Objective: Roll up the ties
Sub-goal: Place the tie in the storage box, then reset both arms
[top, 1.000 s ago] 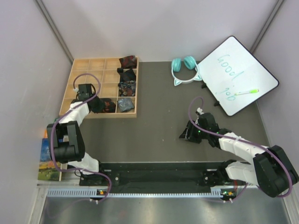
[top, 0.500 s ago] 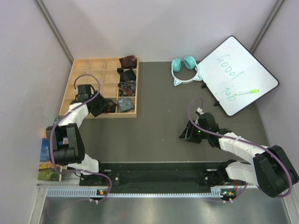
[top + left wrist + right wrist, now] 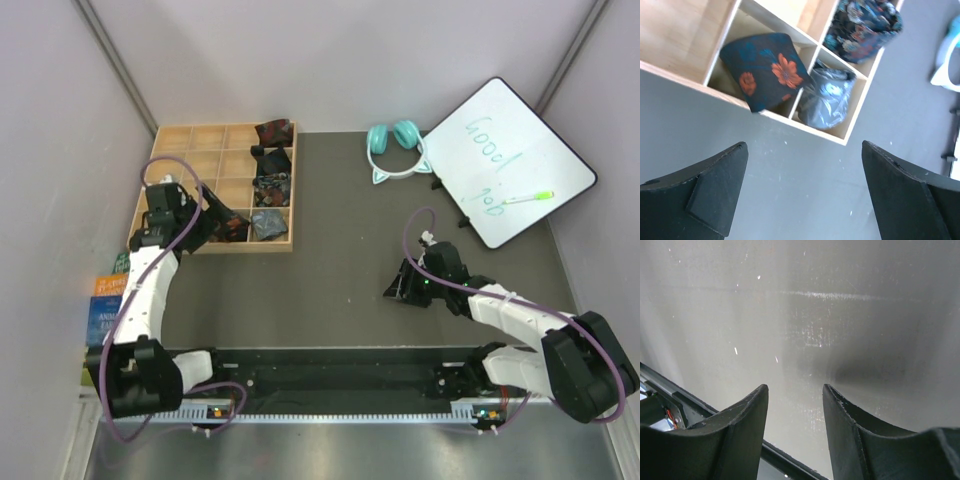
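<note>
Five rolled fabric neckties sit in the pale wooden grid tray, the black orange-flowered roll just beyond my left claw, spread wide and empty. My right claw hangs half-parted, empty. No unrolled tie shows; likely finished.

A dark grey matte bench fills the floor of a booth closed in by plain pale lilac-grey walls — back and both sides. A ribbed silver metal rail edges the near side; the light is even and soft-shadowed.
</note>
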You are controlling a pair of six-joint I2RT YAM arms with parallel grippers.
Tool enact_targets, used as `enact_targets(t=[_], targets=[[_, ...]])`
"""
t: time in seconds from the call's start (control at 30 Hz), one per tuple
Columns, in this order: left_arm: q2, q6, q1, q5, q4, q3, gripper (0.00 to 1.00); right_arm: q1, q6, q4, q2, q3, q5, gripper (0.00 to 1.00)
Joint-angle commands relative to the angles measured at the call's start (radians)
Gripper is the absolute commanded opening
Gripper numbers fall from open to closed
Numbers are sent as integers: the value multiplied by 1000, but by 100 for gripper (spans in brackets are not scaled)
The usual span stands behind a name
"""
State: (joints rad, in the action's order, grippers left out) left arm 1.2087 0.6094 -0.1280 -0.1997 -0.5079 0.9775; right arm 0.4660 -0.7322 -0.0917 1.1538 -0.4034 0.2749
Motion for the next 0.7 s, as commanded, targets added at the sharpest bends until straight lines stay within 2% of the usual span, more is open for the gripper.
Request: enact_targets(t=[0.0, 0.33, 0.47, 0.67], targets=[[-87, -54, -1, -27, -92, -29, 99, -10, 19, 46, -6, -2, 6, 49], [-198, -138, -1, -35, -193, -106, 99, -12, 2, 46, -3, -3, -8, 49], [-218, -180, -1, -32, -225, -108, 99, -10, -6, 47, -2, 0, -14, 52], [-224, -165, -1, -101, -179, -149, 99, -10, -22, 72, -32, 21, -37, 56]])
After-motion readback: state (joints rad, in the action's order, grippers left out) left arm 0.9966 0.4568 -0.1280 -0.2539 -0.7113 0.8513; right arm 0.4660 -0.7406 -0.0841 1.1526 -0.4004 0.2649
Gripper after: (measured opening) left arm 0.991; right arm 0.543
